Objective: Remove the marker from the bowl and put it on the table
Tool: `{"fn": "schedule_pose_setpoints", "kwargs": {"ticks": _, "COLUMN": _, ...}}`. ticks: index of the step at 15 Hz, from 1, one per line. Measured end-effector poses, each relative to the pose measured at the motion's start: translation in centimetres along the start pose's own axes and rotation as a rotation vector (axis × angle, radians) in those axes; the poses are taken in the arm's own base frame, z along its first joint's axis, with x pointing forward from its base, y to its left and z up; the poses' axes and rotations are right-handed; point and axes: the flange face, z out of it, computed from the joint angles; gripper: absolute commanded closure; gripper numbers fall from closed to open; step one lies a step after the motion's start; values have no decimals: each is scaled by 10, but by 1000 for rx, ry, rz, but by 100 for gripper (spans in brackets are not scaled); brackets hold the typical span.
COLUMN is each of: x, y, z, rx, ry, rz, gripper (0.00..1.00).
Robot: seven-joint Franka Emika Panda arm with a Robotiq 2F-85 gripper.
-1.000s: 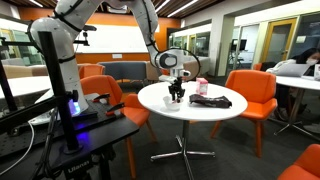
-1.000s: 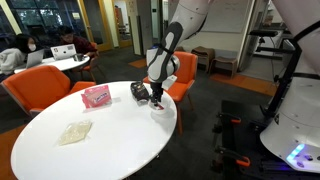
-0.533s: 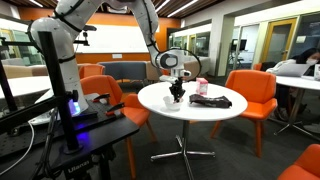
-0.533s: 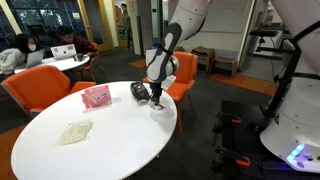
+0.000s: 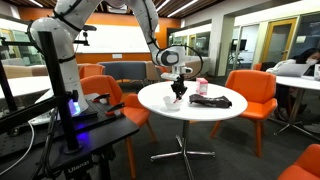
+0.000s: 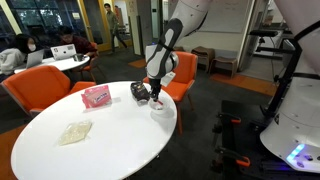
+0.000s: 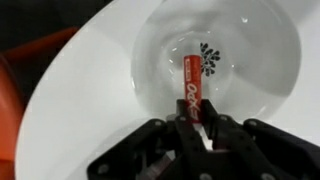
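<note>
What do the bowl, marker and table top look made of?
Bowl: glazed ceramic or glossy plastic, can't tell which. It is white with shiny highlights and a dark printed motif inside.
Marker: plastic barrel, glossy red with white lettering.
Table top: probably white laminate, smooth with an even, low sheen.
Its base: bright reflective metal, chrome-like.

The bowl (image 7: pixel 262 72), shallow, white and glossy, with a small dark mark on its floor, fills the upper right of the wrist view. The marker (image 7: pixel 191 85), red with white lettering, lies at frame centre. Its near end is pinched in the claw (image 7: pixel 196 126) and its far end points at the bowl's middle. The bowl rests near the edge of the round white surface (image 6: pixel 100 140).
</note>
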Motion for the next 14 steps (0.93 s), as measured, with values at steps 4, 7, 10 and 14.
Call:
{"fn": "schedule_pose_setpoints", "kwargs": {"ticks": 4, "x": 5, "y": -5, "z": -35, "rx": 0, "ry": 36, "rz": -7, "gripper": 95}}
{"fn": "schedule_pose_setpoints", "kwargs": {"ticks": 7, "x": 1, "y": -13, "z": -66, "rx": 4, "ry": 26, "rz": -22, "gripper": 95}}
{"fn": "schedule_pose_setpoints", "kwargs": {"ticks": 10, "x": -3, "y": -32, "z": -95, "rx": 23, "ry": -15, "rz": -45, "gripper": 95}}
{"fn": "schedule_pose_setpoints", "kwargs": {"ticks": 14, "x": -5, "y": -75, "z": -100, "rx": 81, "ry": -71, "rz": -70, "gripper": 95}}
